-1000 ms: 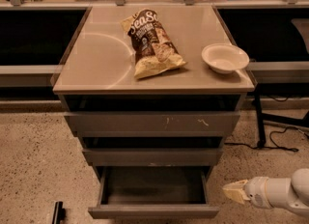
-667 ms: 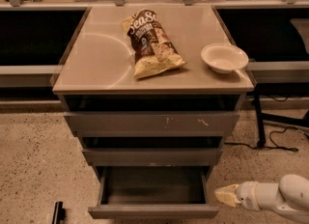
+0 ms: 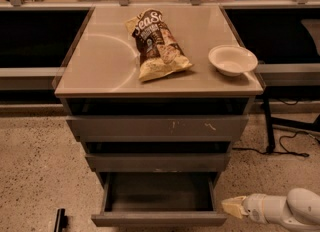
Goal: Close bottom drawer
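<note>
The bottom drawer [image 3: 159, 219] of the grey cabinet is pulled far out, its dark inside showing and its plain flat front near the lower edge of the view. My gripper [image 3: 231, 207] comes in from the lower right on a white arm. Its pale tip sits just right of the drawer's front right corner, close to it; I cannot tell whether it touches.
The mid-width drawer [image 3: 158, 162] and the widest, scratched drawer [image 3: 158, 128] above stand slightly out. On the cabinet top [image 3: 100, 71] lie a snack bag [image 3: 156, 43] and a white bowl [image 3: 232, 59]. Cables [image 3: 287, 143] trail on the speckled floor at right.
My gripper has moved mostly down, staying just right of the drawer's front right corner. The drawer has not moved.
</note>
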